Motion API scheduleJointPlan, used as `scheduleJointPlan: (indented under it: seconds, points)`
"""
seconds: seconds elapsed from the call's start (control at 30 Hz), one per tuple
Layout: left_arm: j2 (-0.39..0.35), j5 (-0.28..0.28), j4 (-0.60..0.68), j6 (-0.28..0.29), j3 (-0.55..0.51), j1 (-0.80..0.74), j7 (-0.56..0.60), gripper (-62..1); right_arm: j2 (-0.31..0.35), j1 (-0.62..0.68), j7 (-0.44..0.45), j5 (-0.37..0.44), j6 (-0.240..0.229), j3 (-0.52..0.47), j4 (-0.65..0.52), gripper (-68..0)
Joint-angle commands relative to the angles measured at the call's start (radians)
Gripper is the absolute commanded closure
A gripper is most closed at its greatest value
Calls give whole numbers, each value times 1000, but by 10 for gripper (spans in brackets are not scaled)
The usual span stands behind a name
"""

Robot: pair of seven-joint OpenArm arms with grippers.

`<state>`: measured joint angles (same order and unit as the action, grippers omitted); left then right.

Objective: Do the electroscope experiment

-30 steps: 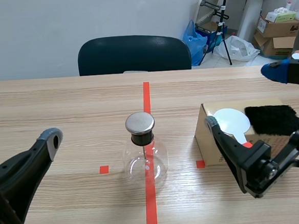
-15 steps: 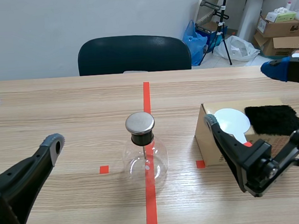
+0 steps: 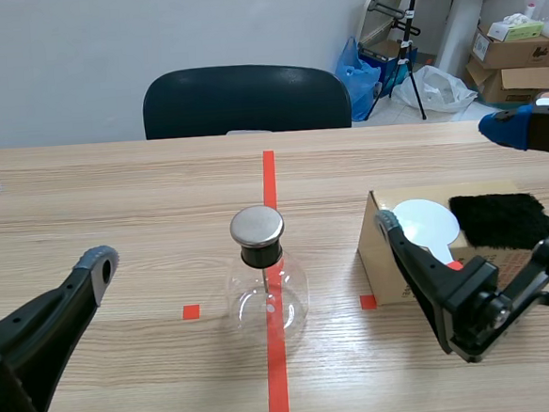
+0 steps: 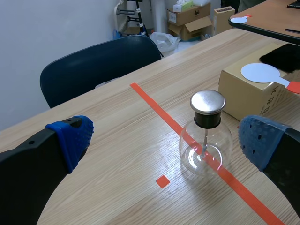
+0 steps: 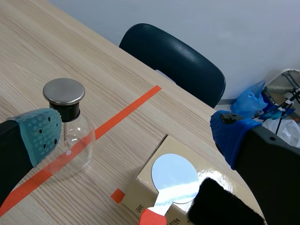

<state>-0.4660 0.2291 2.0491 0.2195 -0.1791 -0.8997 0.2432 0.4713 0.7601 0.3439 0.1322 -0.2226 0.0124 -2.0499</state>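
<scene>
The wooden counter (image 3: 114, 198) fills the scene, with a dark chair (image 3: 245, 100) pushed in at its far edge. The left end effector (image 4: 166, 140) hangs low at the near left, fingers spread wide with nothing between them. The right end effector (image 5: 136, 133) sits at the near right, likewise spread and empty. A cardboard box (image 3: 372, 251) stands right of centre. The glass electroscope flask (image 3: 267, 296) stands upright at the centre on the red tape line, left of the box and apart from it. On the box lie a black fur pad (image 3: 497, 219) and, to its left, a white disc paddle (image 3: 426, 222). A metal cap (image 3: 256, 225) tops the flask.
</scene>
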Motion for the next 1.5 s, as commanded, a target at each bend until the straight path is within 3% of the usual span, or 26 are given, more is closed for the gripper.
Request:
scheduleJointPlan:
  seconds: [0.0,1.33,1.47]
  points:
    - [3,11,2,0,-6,3,17,-623,0,-1,21,11,5,-8,-16,-679]
    - [3,14,2,3,-6,3,18,-623,0,-1,14,11,5,-7,-16,-679]
    - [3,14,2,3,-6,3,18,-623,0,-1,43,11,5,-7,-16,-679]
